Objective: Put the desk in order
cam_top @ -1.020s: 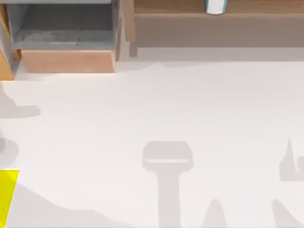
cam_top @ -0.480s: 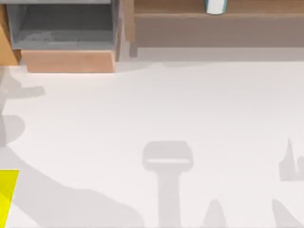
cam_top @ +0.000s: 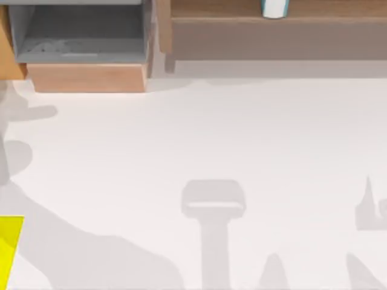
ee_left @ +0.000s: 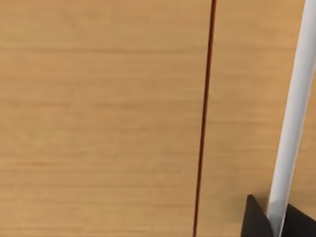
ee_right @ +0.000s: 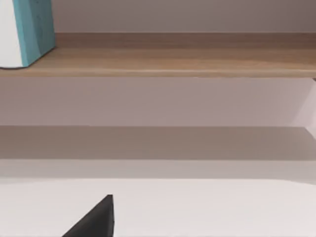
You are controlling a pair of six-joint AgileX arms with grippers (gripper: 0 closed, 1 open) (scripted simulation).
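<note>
The desk [cam_top: 242, 133] is a big, stiff white slab, not something I'd lift. Far left the drawer [cam_top: 84, 77] stands open; it's rigid wood and prob slides easy, so I'd push its front face. Left end effector [ee_left: 276, 222] is close up vs wood, and I can't tell its fingers. Right end effector [ee_right: 94, 219] faces the shelf [ee_right: 173, 61]; same there.

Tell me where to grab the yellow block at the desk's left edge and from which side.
Judging from the top view, take the yellow block across its narrow width, from straight above. It lies flat on the white desk with bare surface along its right edge and beyond its far end, so fingers should fit there. Its left part is cut off by the frame, so that side's clearance can't be told.
</note>
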